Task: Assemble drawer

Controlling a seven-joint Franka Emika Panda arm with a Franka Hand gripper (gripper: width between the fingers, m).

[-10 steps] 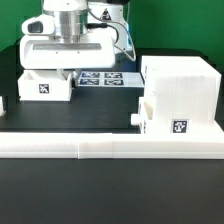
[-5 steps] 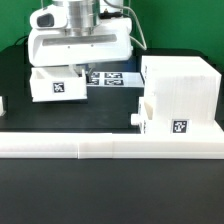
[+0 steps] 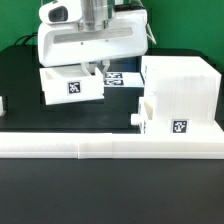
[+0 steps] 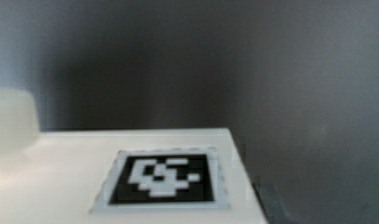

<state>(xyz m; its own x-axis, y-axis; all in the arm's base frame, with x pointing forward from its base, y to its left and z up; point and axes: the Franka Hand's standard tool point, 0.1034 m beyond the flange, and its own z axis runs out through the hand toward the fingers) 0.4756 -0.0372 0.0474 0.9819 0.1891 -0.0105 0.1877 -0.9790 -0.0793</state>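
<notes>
My gripper (image 3: 88, 68) hangs from the big white hand at the upper middle of the exterior view. It is shut on the right wall of a small white tray (image 3: 72, 86) with a square tag on its front, held above the black table. The large boxy housing (image 3: 180, 80) stands to the exterior view's right. A second tray (image 3: 168, 120) sits in its lower part, with a knob (image 3: 133, 117) sticking out. The wrist view shows the held tray's white surface with a tag (image 4: 163, 178) close up; the fingers do not show there.
The long low white border rail (image 3: 100, 146) runs across the front of the table. The marker board (image 3: 118, 78) lies flat between the held tray and the housing. A small white piece (image 3: 2, 103) shows at the exterior view's left edge.
The gripper has moved toward the exterior view's right and slightly nearer, carrying the small tray with it toward the housing. The housing and rail have not moved.
</notes>
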